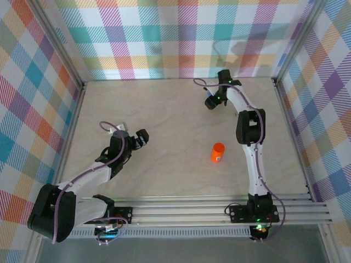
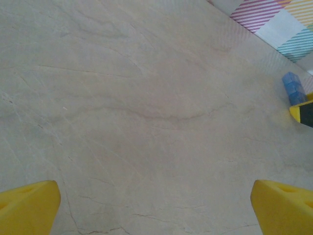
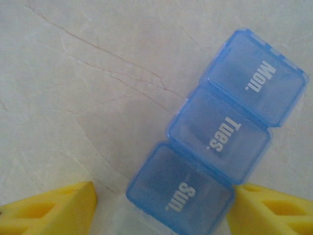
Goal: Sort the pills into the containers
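Where the right gripper [image 3: 164,193] hangs near the table's [image 1: 164,109] far edge, its spread fingers flank the blue box [image 3: 220,142], lower end cut off; left gripper [image 2: 156,200] gapes; orange bottle [image 1: 218,152] stands right of mid-table

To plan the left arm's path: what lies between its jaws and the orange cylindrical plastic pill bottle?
Bare marbled tabletop, seen in the top view, from the left gripper to the orange pill bottle.

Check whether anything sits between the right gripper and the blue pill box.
Nothing visible. The blue pill box lies on the bare table between the fingers of the right gripper. One fingertip is at the box's Sun corner, the other apart from it.
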Robot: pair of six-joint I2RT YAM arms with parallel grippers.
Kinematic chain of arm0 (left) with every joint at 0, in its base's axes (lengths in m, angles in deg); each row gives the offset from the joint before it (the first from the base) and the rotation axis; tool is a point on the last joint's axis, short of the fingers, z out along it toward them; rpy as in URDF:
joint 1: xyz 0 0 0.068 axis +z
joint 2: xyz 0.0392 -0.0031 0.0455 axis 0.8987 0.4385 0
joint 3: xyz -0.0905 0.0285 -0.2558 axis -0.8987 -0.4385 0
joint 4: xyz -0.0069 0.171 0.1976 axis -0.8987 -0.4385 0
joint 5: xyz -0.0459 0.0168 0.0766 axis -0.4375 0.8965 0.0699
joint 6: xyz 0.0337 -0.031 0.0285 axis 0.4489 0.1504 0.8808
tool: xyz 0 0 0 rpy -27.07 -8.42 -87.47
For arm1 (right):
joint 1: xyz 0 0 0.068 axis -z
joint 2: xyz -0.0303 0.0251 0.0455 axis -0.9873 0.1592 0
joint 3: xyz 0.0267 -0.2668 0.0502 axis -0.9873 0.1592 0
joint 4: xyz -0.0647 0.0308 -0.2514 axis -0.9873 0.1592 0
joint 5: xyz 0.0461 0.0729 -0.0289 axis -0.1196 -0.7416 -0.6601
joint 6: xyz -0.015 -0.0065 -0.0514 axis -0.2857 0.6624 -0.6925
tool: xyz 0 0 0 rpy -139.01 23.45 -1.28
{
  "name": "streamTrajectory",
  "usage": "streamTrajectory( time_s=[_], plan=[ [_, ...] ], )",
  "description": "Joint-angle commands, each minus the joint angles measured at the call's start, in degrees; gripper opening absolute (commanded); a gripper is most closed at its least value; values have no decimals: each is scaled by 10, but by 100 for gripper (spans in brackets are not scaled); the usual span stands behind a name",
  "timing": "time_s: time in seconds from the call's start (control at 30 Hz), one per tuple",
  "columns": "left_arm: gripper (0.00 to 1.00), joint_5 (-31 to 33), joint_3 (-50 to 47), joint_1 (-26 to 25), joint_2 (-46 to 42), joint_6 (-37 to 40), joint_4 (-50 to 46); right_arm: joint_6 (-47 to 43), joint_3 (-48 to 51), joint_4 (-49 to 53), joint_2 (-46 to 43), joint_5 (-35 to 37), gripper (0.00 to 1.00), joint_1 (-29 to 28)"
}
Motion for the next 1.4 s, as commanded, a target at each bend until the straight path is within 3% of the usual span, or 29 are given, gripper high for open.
streamTrajectory(
  time_s=[0.0, 0.37, 0.63, 0.77, 0.9, 1.0, 1.13, 1.23, 1.37],
  plan=[
    [100, -3, 14, -5, 2, -4, 9, -16, 9, 4, -13, -15, 62, -11],
    [100, 3, 20, -6, -12, -6, -10, -35, 53, -8, -63, -20, 37, -32],
    [100, 20, 24, -7, -29, -4, -31, -44, 87, -33, -136, -42, 41, -50],
    [100, 62, 46, -6, -4, 9, -49, 46, 108, -71, -184, -71, 43, -56],
    [100, 77, 130, -6, 63, 11, -118, 186, 261, -217, -310, -73, 51, -60],
    [100, 81, 199, -6, 127, 4, -163, 269, 429, -330, -429, -77, 58, -70],
    [100, 79, 332, -6, 238, 39, -239, 346, 570, -355, -546, -63, 65, -90],
    [99, 28, 450, -5, 339, 116, -288, 380, 673, -378, -621, -60, 66, -100],
    [94, -11, 653, -4, 513, 199, -426, 412, 792, -406, -720, -58, 67, -102]
  ],
)
